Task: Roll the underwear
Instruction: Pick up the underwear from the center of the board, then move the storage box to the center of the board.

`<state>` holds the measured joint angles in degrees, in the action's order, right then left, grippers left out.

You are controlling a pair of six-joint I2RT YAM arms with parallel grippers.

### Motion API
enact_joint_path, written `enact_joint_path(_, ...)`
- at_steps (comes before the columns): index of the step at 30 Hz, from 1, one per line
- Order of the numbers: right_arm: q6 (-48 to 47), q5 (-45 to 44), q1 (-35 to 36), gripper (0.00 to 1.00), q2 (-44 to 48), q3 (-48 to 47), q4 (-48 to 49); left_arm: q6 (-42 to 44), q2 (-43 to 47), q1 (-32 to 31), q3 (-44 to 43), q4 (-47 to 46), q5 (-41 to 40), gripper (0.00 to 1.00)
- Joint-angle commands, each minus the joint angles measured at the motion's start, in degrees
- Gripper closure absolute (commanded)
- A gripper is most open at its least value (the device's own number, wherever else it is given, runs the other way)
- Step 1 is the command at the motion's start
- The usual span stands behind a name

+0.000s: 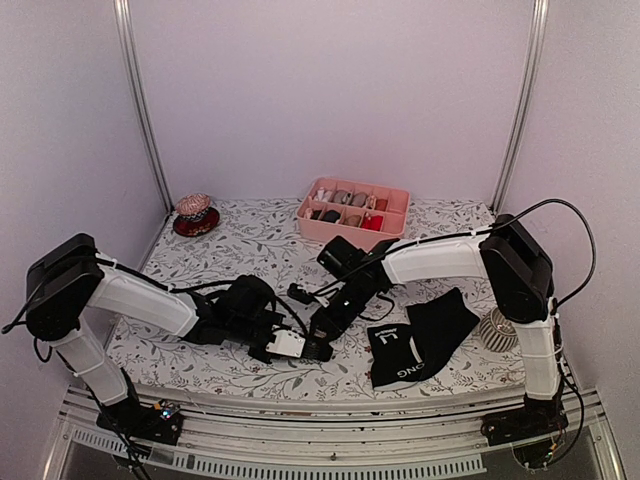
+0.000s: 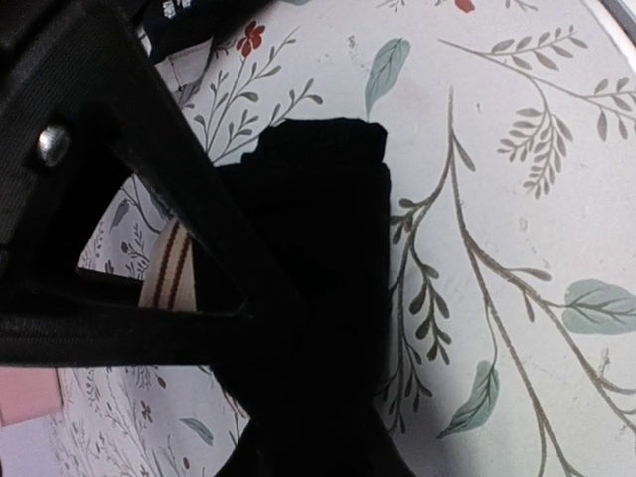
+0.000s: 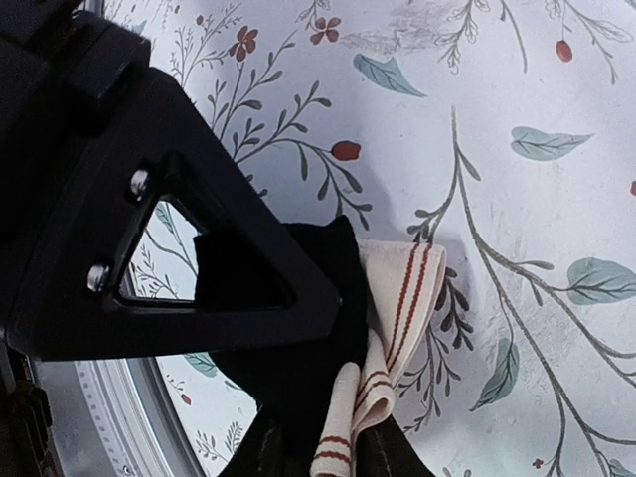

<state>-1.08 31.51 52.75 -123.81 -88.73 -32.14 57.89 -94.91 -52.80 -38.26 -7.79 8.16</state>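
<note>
With the left gripper (image 1: pixel 272 336) clamped on the underwear (image 2: pixel 328 219) and the right gripper (image 1: pixel 324 336) pinching its beige waistband (image 3: pixel 402 288), at the near middle of the desk (image 1: pixel 250 240), roll tight and even, ends level, no tugging apart.

We log a table (image 1: pixel 250 240) with a leaf-and-flower cover. Far centre-right sits a pink divided tray (image 1: pixel 345 232). At the far left is a dark red dish (image 1: pixel 205 226) holding a pinkish lump (image 1: pixel 193 205). Near right, the black lettered brief (image 1: pixel 410 350) lies spread out. Near centre, the beige-banded brief (image 1: pixel 288 343) is bunched and seemingly rests on the cover, though it is partly hidden. At the right edge is a ribbed silver thing (image 1: pixel 497 330).
</note>
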Motion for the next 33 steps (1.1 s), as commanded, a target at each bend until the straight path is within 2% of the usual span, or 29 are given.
enact_joint_path(1, 0.3, -5.2, -0.1, 0.97, 0.4, -0.2, -1.8, -1.6, 0.1, 0.4, 1.2, 5.8, 0.9, 0.64)
enact_joint_path(4, 0.4, -6.8, -0.1, 0.97, 2.2, 0.8, -1.5, -2.2, 4.3, 1.8, 2.4, 5.2, 3.2, 0.36)
enact_joint_path(8, 1.1, -11.4, -0.6, 0.98, 5.0, 1.6, -0.8, -4.1, 12.4, 4.9, 4.6, 2.3, 7.7, 0.12)
enact_joint_path(10, 3.5, -12.2, -1.6, 0.98, 6.4, 1.7, -0.5, -5.5, 15.6, 6.6, 6.4, -1.5, 9.4, 0.05)
enact_joint_path(16, 6.8, -19.9, -4.5, 0.98, 10.5, 2.0, 0.6, -9.3, 19.2, 8.5, 10.0, -10.8, 7.4, 0.01)
enact_joint_path(24, 12.0, -44.3, -7.7, 0.98, 17.7, 0.6, 3.6, -13.7, 12.1, 10.3, 6.2, -12.7, 2.7, 0.01)
enact_joint_path(33, 20.0, -53.8, -13.8, 0.98, 11.6, -7.6, 4.1, -16.9, 11.0, 12.9, 3.1, -10.6, 4.0, 0.01)
